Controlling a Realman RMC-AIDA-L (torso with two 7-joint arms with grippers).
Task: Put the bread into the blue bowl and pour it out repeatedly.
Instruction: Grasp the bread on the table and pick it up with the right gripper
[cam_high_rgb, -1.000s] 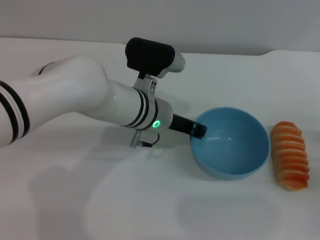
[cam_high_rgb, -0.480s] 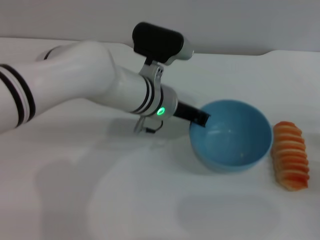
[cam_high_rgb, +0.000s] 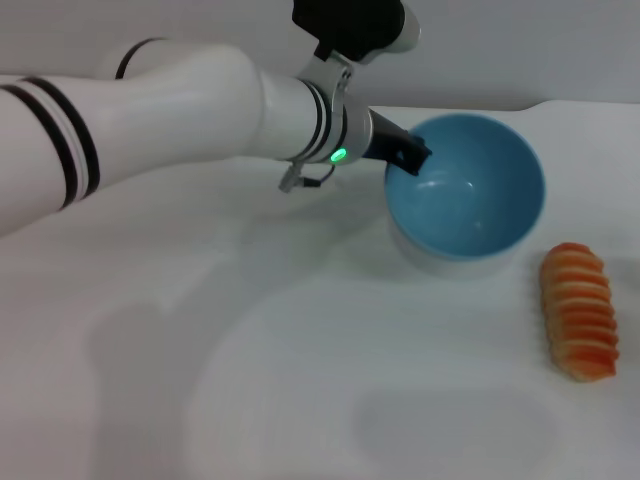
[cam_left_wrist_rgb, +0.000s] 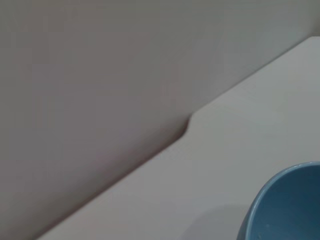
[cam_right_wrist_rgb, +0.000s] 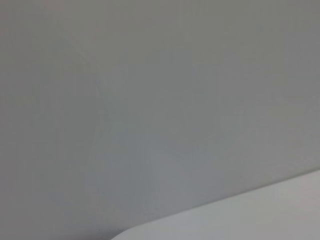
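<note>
My left gripper (cam_high_rgb: 406, 156) is shut on the far-left rim of the blue bowl (cam_high_rgb: 470, 200) and holds it above the white table, its opening tilted toward me. Nothing shows inside the bowl. A shadow lies on the table under it. The bowl's rim (cam_left_wrist_rgb: 285, 200) also shows in a corner of the left wrist view. The bread (cam_high_rgb: 580, 312), orange-and-cream striped, lies on the table to the right of and nearer to me than the bowl, apart from it. The right arm is out of view.
The white table (cam_high_rgb: 200, 350) runs to a grey wall at the back. Its back edge has a step-shaped notch (cam_left_wrist_rgb: 186, 127) near the right.
The left arm has lifted the bowl off the table and carried it up and back. The bread has stayed where it lay.
</note>
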